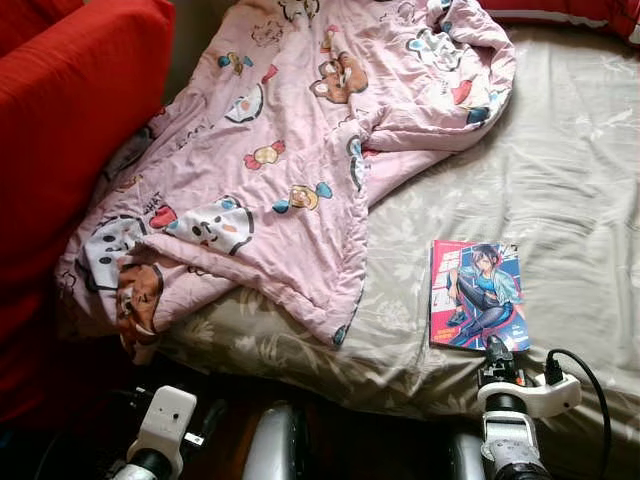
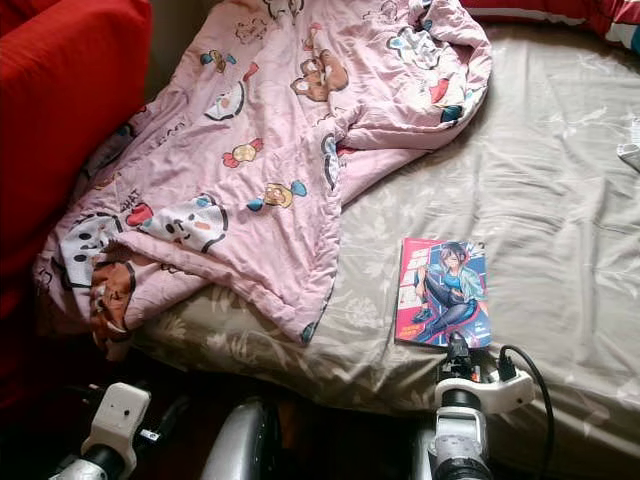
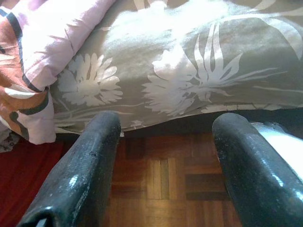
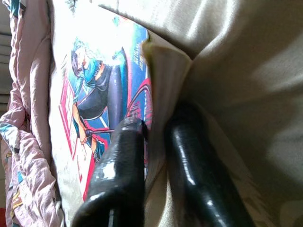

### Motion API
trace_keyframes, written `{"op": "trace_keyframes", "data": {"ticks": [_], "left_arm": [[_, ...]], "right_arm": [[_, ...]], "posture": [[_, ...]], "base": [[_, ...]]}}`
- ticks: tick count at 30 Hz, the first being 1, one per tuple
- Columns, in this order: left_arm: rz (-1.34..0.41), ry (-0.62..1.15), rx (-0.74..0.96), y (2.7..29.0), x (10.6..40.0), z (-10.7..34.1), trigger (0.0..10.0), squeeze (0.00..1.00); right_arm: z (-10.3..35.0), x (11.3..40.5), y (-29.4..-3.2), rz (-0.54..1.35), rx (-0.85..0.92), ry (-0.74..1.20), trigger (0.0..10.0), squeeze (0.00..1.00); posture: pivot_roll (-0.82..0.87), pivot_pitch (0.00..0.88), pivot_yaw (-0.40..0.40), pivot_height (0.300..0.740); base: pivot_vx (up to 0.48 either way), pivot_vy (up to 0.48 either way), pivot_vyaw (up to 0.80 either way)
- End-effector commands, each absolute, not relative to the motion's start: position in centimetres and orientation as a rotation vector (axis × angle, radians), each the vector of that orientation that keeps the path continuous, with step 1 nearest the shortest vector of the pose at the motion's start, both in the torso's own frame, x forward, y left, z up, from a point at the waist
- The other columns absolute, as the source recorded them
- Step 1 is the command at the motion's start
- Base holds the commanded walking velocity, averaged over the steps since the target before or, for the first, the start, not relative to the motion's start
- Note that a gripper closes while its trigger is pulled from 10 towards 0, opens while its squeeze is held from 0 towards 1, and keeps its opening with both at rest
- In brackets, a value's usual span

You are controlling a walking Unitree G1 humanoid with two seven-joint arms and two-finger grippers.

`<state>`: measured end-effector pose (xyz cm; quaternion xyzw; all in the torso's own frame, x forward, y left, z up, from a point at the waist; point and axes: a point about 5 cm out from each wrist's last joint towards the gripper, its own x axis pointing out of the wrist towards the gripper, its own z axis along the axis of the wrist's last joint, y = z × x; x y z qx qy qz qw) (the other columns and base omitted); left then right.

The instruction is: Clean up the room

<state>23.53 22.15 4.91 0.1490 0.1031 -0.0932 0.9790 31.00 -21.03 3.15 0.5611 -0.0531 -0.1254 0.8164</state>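
A bed covered by a grey sheet with a pale flower print is seen ahead of both claws. A comic is laid flat on the sheet directly ahead of the right claw, near the bed's front edge; its near edge is pinched between that claw's fingers, one above the cover and one beneath. A pink quilt with cartoon prints is spread in folds over the sheet, ahead of the left claw and to the left of the comic; one corner is draped over the front edge. Parquet floor is seen below the bed edge, under the left claw.
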Motion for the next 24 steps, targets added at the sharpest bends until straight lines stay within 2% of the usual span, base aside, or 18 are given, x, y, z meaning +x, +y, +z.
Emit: {"op": "trace_keyframes", "data": {"ticks": [1, 6, 10, 17, 24], "left_arm": [[-0.166, 0.275, 0.313, 22.9, 22.6, 3.5, 10.0, 0.00], [-0.151, 0.271, 0.307, 22.8, 23.3, 3.3, 10.0, 0.00], [-0.138, 0.259, 0.295, 22.4, 24.5, 3.2, 10.0, 0.00], [-0.126, 0.244, 0.285, 22.0, 25.5, 3.1, 10.0, 0.00], [-0.107, 0.241, 0.279, 22.0, 25.6, 2.6, 10.0, 0.00]], "right_arm": [[1.6, 29.9, -19.9, -0.279, 1.176, -0.038, 0.0, 0.00], [1.2, 29.3, -20.0, -0.296, 1.119, -0.027, 0.0, 0.00], [0.5, 27.5, -21.2, -0.388, 1.016, -0.051, 0.0, 0.00], [0.3, 25.9, -21.5, -0.448, 0.922, -0.055, 0.0, 0.00], [1.9, 26.3, -20.6, -0.371, 0.768, -0.066, 0.0, 0.00]], "posture": [[0.17, 0.292, 0.205, 0.591], [0.15, 0.258, 0.186, 0.591], [0.12, 0.229, 0.170, 0.591], [0.10, 0.201, 0.147, 0.591], [0.09, 0.186, 0.128, 0.591]], "base": [[0.000, 0.000, 0.00], [0.000, 0.000, 0.00], [0.000, 0.000, 0.00], [0.000, 0.000, 0.00], [0.000, 0.000, 0.00]]}}
